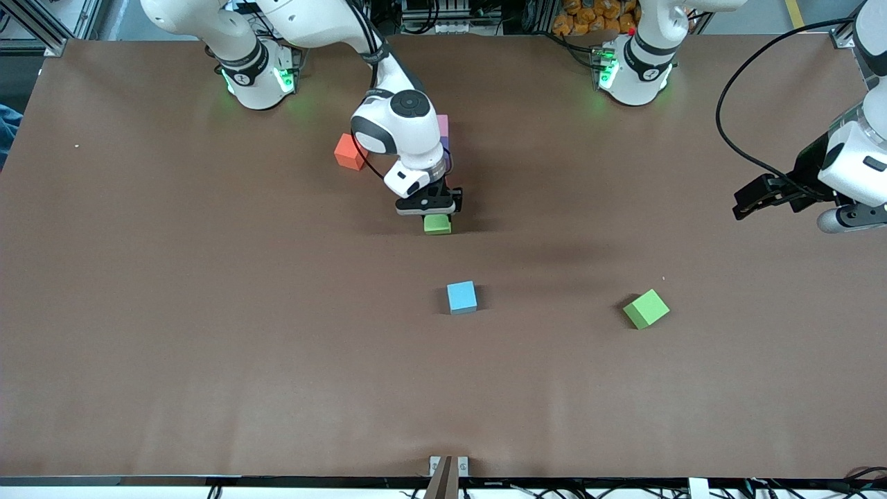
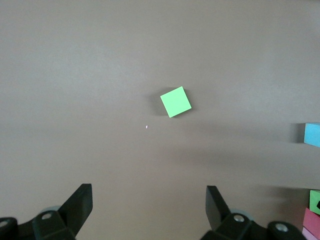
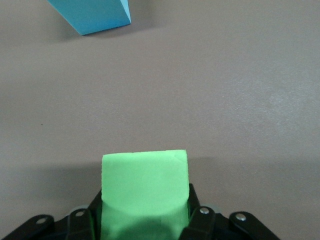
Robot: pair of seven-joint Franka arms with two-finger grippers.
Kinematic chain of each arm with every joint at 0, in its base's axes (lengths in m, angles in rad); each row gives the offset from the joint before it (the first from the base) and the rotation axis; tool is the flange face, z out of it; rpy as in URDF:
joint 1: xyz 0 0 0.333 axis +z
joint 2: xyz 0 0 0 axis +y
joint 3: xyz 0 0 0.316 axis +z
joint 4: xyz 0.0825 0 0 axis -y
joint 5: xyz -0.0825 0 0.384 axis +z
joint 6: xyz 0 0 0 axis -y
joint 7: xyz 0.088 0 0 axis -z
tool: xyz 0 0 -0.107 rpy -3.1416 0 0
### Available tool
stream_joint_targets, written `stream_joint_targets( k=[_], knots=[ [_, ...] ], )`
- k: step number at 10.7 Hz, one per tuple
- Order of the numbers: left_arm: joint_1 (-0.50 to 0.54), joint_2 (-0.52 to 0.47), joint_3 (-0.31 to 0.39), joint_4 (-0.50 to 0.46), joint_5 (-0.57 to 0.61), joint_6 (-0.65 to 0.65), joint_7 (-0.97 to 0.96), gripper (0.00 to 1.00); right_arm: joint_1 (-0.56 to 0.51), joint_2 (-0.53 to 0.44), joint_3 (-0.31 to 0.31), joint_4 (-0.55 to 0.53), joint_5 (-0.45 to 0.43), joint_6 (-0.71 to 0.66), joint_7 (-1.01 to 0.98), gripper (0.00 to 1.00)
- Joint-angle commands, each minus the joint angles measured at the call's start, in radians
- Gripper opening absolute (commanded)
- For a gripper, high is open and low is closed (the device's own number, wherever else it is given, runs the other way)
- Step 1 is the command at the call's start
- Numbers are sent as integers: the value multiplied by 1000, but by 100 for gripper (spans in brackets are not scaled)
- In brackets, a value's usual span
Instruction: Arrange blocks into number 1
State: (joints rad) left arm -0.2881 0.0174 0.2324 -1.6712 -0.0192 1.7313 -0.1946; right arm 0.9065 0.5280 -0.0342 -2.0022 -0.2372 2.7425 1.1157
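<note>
Green block (image 1: 437,224) is sitting between the right gripper (image 1: 431,210) fingers (contact unclear, cannot tell grip). Left gripper (image 1: 755,201) is waiting, jaws spread, over the table's (image 1: 208,312) left-arm end.

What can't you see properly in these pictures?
- Front view: the right arm covers most of the pink block and the purple block.
- Front view: the right gripper hides part of the green block under it.
- Left wrist view: the picture's edge cuts off the light blue block.
</note>
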Motion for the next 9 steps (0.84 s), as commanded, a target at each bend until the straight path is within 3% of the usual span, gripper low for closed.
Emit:
stream_joint_targets(
  k=[1, 5, 8, 9],
  knots=[
    [7, -14, -8, 11, 21, -21, 23, 100, -6, -54, -6, -23, -27, -18, 29, 100],
    [9, -20, -10, 13, 24, -22, 21, 100, -119, -71, -3, 29, -27, -49, -17, 100],
    [15, -25, -13, 43, 22, -77, 20, 100, -259, -68, 11, 71, -13, -157, -225, 100],
    [58, -25, -54, 45, 22, -79, 20, 100, -312, -66, 25, 101, 39, -211, -329, 100]
  ],
)
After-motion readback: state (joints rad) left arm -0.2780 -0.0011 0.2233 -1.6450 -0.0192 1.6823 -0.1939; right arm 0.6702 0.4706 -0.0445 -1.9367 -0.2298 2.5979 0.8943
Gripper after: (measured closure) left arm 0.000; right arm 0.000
